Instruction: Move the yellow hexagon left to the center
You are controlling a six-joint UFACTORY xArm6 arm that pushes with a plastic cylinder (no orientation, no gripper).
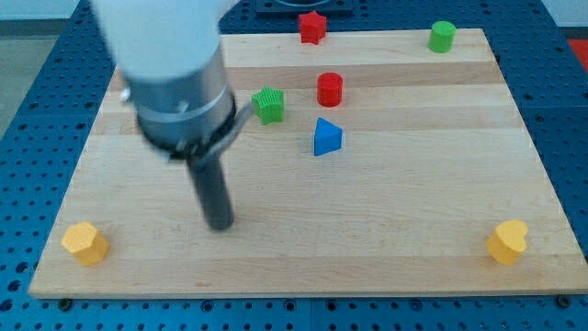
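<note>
You saw the yellow hexagon by the counter's lower-left corner, my tip right of it; no hand showed.

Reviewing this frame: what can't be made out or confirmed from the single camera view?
- Board area behind the blurred arm, at the view's upper left: hidden.
- Green star block: its left edge is covered by the arm's collar.
- My tip: contact with the board cannot be judged.
- Arm's upper part: cut off by the view's top.

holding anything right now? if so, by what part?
Nothing held. My tip is moving low over bare board, touching no block; the yellow hexagon sits apart toward the view's bottom left.
</note>
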